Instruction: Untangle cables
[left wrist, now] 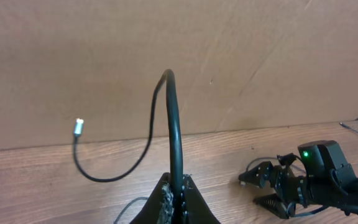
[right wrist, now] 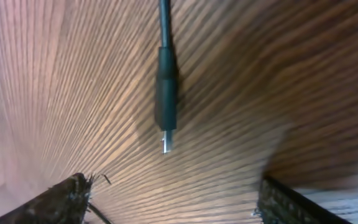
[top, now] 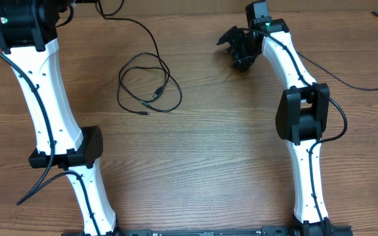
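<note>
A thin black cable (top: pixel 143 84) lies in loose loops on the wooden table, left of centre, with one strand running up to the top left. My left gripper (left wrist: pixel 178 190) is shut on a cable (left wrist: pixel 174 124) that arcs up out of the jaws and curves down to a silver plug end (left wrist: pixel 78 127). Beyond the loops, at the back right, my right gripper (top: pixel 238 49) stands open just above the table. In the right wrist view a black plug (right wrist: pixel 165 102) lies on the wood ahead of the gripper (right wrist: pixel 173 202), untouched, between its wide-apart fingers (right wrist: pixel 67 200).
Another thin cable (top: pixel 353 84) trails across the right side of the table, passing behind the right arm, with a plug end (top: pixel 375 12) at the far right corner. A brown cardboard wall (left wrist: pixel 179 56) rises behind the table.
</note>
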You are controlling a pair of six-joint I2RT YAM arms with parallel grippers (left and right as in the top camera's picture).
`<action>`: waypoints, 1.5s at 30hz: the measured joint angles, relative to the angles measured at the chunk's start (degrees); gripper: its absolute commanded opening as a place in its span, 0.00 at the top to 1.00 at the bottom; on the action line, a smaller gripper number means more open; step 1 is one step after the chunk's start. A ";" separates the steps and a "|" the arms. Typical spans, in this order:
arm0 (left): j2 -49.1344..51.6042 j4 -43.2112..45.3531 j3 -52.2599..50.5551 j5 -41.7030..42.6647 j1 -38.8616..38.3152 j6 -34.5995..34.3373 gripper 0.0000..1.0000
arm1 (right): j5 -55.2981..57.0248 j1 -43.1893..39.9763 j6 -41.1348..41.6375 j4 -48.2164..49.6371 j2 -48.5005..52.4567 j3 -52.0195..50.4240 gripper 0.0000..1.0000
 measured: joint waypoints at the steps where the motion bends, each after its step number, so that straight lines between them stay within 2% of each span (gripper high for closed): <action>1: 0.00 -0.11 0.00 0.02 0.00 0.00 0.96 | 0.24 0.00 -0.09 -0.09 0.00 0.00 0.17; 7: 0.00 -1.14 0.00 0.00 0.00 0.04 0.96 | 1.79 -0.02 -1.07 3.28 0.00 -0.04 0.18; 12: 0.00 -1.88 0.00 0.00 0.00 0.20 0.96 | 2.64 -0.09 -1.97 7.02 0.24 -0.13 0.30; 19: 0.00 -2.03 0.00 0.00 0.00 0.20 0.96 | 2.73 -0.09 -2.23 9.40 0.26 -0.13 0.37; 45: 0.00 -2.03 0.00 0.00 0.00 0.37 0.96 | 6.73 2.38 -0.76 10.49 0.33 -0.13 0.39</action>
